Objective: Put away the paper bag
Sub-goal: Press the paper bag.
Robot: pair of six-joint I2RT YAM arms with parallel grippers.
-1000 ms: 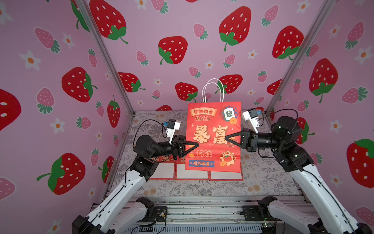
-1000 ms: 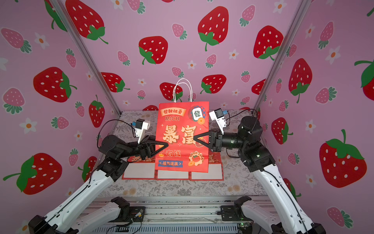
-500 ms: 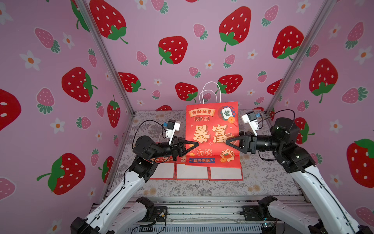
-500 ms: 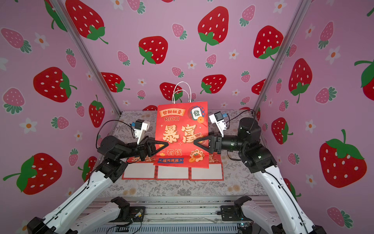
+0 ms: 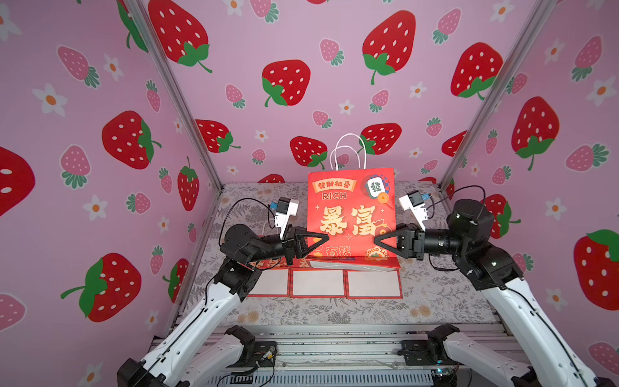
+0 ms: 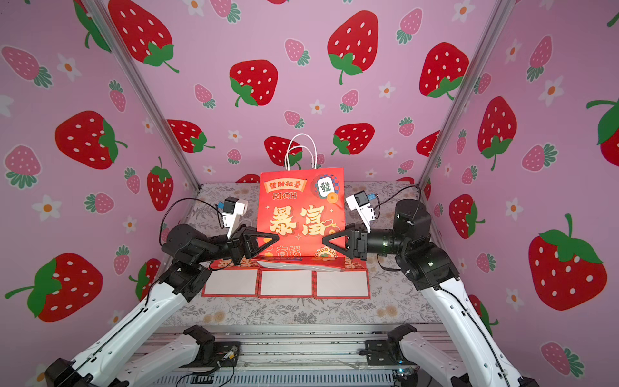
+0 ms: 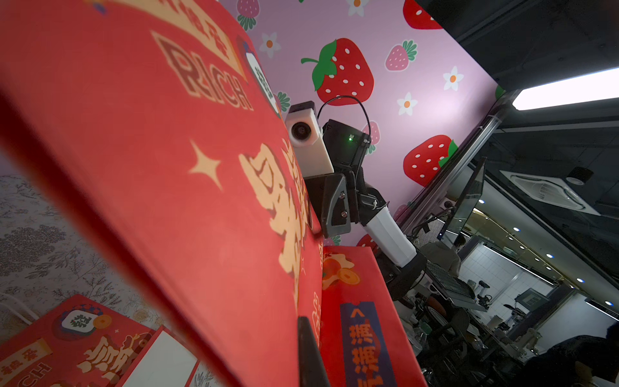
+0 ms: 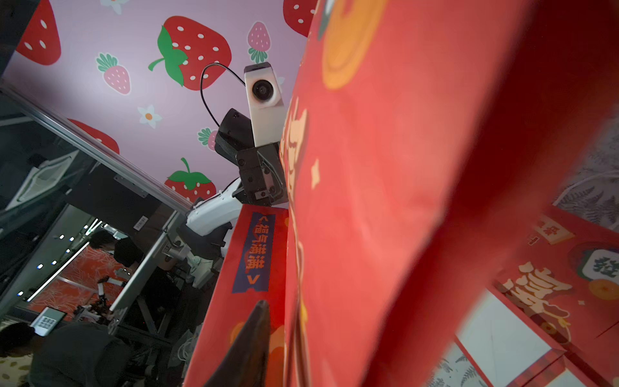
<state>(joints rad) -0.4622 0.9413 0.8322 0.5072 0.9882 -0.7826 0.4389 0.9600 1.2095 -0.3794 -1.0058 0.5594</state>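
Left gripper (image 5: 326, 236) clamps the bag (image 5: 350, 214) at its left edge; right gripper (image 5: 375, 240) touches the right edge, gap hidden. Bag stands upright between them.

Twin arms in white and black.
Left arm (image 5: 207, 308) and right arm (image 5: 522, 311) wore white shells over black joints. Left gripper (image 5: 326, 237) and right gripper (image 5: 375, 239) were black hollow triangles. White camera blocks (image 5: 284, 209) sat on the wrists, each with a looped black cable (image 5: 234, 207); small screws (image 7: 342, 195) studded the mounts (image 7: 331, 222).
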